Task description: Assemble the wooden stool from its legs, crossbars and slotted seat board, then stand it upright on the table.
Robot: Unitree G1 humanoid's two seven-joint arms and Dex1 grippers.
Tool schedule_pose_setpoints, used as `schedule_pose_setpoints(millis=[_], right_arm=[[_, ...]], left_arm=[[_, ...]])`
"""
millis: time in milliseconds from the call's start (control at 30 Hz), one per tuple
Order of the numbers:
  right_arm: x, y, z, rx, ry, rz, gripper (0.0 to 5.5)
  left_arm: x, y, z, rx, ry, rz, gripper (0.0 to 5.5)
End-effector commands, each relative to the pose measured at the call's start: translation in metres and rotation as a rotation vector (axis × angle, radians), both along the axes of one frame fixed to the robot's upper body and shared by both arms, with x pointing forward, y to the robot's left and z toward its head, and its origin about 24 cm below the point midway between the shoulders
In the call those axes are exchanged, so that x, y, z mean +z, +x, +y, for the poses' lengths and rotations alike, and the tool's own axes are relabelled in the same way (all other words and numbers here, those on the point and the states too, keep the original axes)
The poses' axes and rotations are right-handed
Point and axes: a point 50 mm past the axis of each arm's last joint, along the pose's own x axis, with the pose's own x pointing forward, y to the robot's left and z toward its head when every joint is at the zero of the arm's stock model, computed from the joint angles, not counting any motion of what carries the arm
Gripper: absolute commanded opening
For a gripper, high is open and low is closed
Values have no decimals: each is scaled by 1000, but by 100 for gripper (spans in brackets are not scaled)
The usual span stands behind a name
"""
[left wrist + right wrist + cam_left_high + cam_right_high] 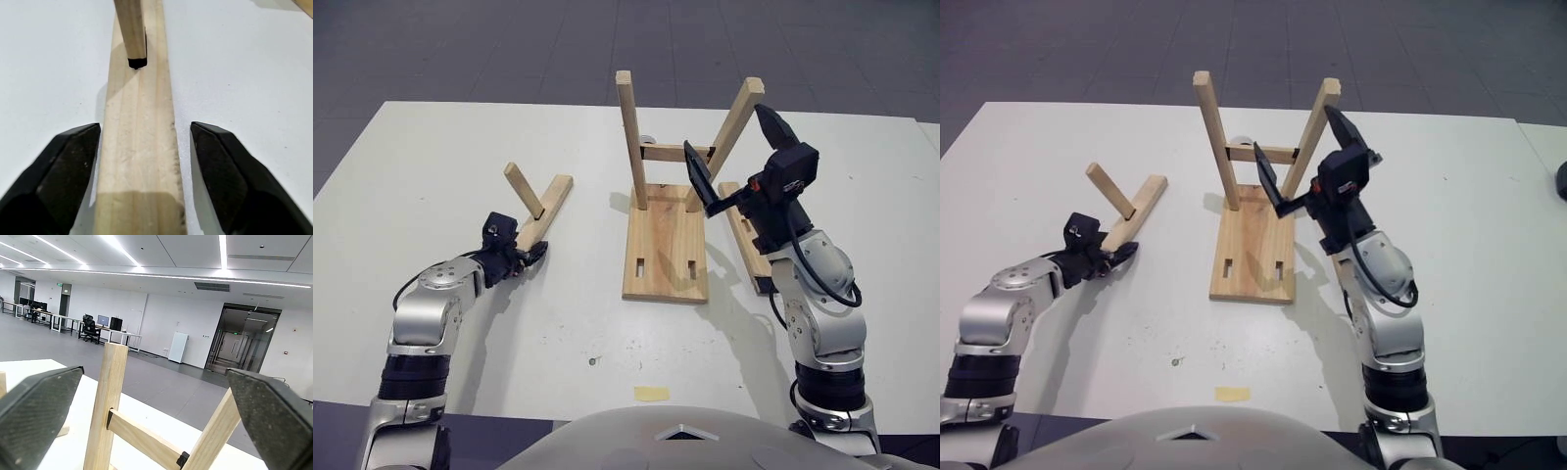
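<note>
The slotted seat board [664, 257] lies flat mid-table. Two legs [631, 137] [732, 125] stand up from its far end, joined by a crossbar [668, 152]. My right gripper [736, 153] is raised beside the right-hand leg and open, with that leg's upper part beyond its fingertips [34, 416] without touching it. A loose leg [745, 238] lies to the right of the board. On the left lies another leg [546, 208] with a crossbar [523, 188] sticking up from it. My left gripper [146, 186] is open around that leg's near end, with gaps on both sides.
The white table [431, 157] has free room at the far left and far right. A yellow paper slip [652, 393] lies near the front edge. A small white round thing [649, 139] sits behind the upright legs.
</note>
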Motion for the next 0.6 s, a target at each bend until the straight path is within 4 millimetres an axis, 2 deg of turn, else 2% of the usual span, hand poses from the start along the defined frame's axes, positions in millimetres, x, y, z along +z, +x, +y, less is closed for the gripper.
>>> schedule_pose_setpoints(millis=[33, 167, 267, 333, 367, 467, 600], right_arm=[[0, -2, 0, -13, -3, 0, 540], [1, -1, 1, -12, -4, 0, 540], [1, 0, 0, -10, -5, 0, 540], [2, 1, -1, -13, -4, -2, 540], [3, 2, -2, -15, 1, -4, 540], [11, 7, -7, -18, 41, -11, 540], [35, 20, -14, 28, 193, 22, 540]], left_arm=[[-17, -11, 4, -5, 51, 101, 265], [-15, -10, -1, -60, 105, 67, 206], [-7, -6, -5, -66, 125, 10, 206], [9, 6, -5, -27, 141, -118, 206], [20, 14, -5, 6, 142, -205, 206], [77, 39, -9, 128, 125, -577, 206], [145, 46, -31, 122, 132, -966, 206]])
